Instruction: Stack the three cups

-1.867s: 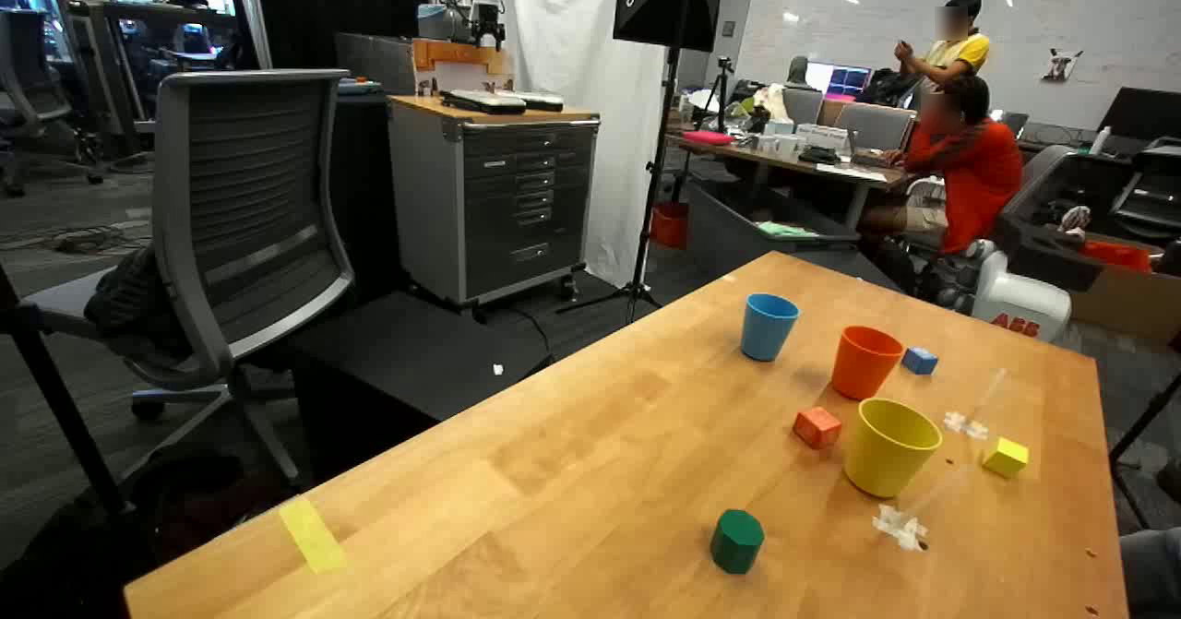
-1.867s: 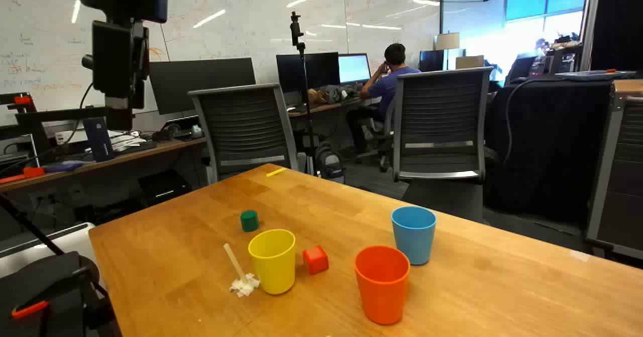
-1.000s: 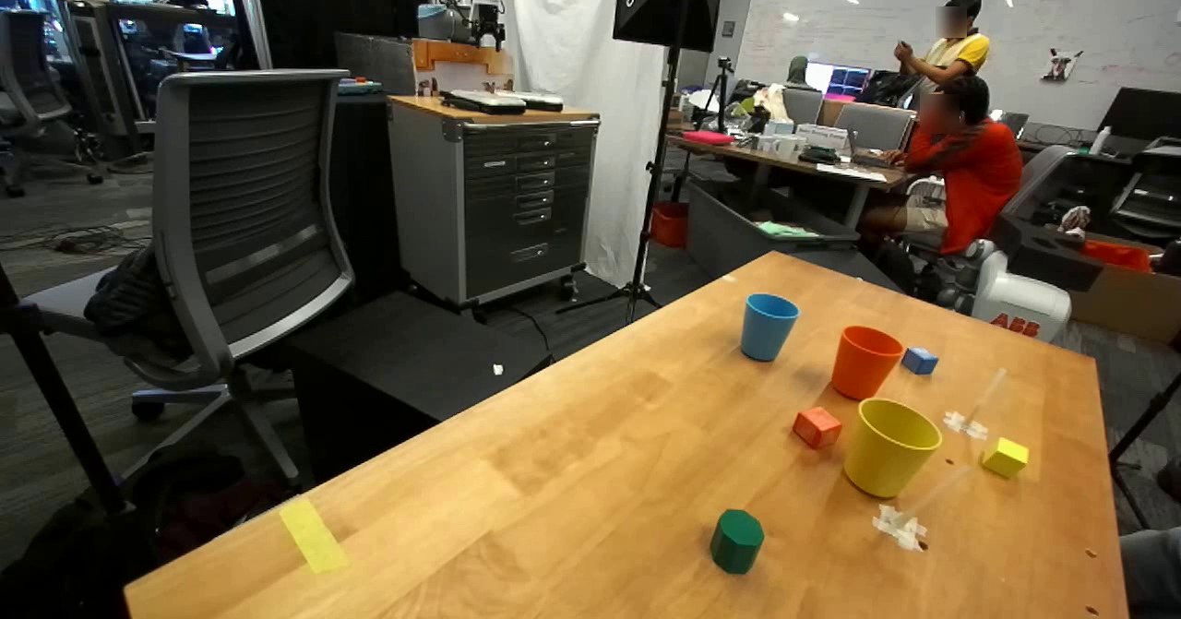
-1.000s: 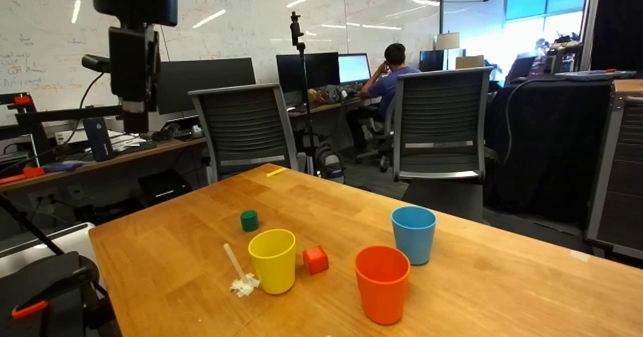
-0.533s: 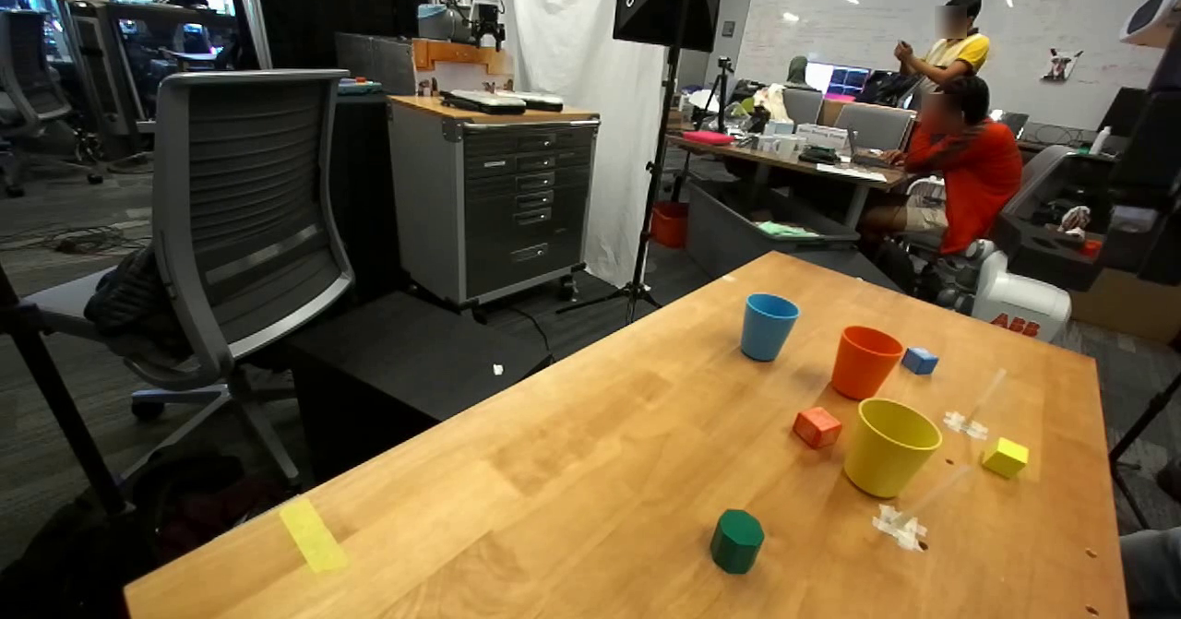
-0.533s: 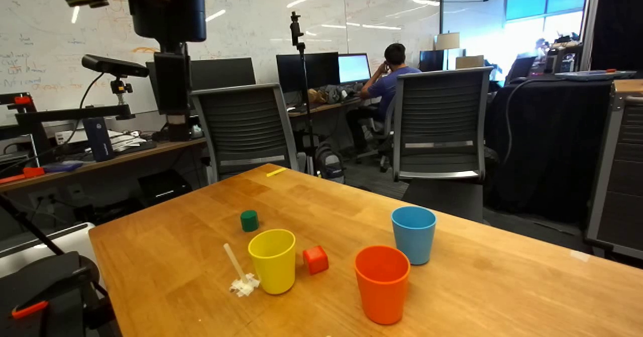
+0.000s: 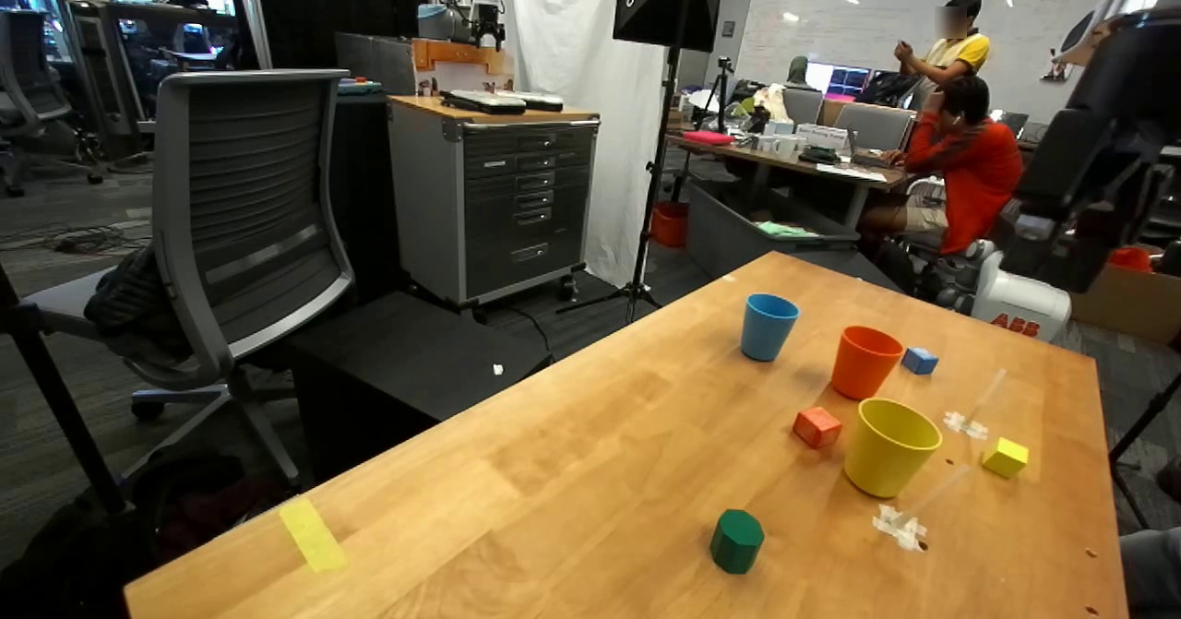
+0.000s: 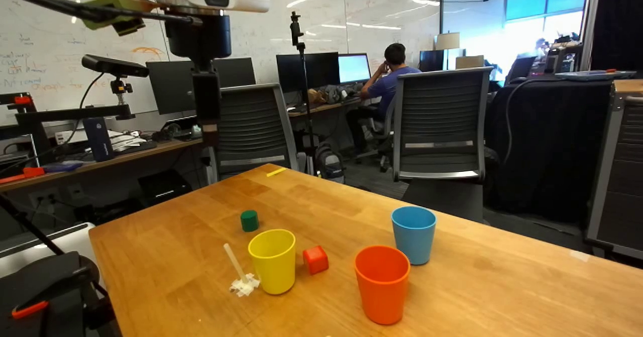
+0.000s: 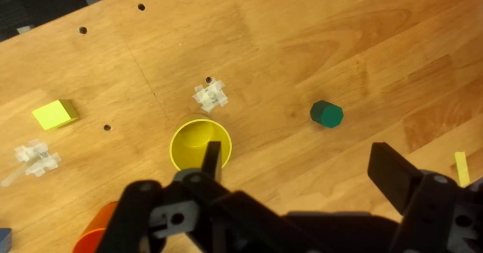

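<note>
ABB on white machine [image 7: 1022, 298], ALENO on black softbox [image 7: 653, 12]

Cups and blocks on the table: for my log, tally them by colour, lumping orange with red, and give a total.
Blue: 2 (blue cup, blue block)
Orange-red: 2 (orange-red cup, orange-red block)
Yellow: 2 (yellow cup, yellow block)
Green: 1 (green block)
Total: 7
</note>
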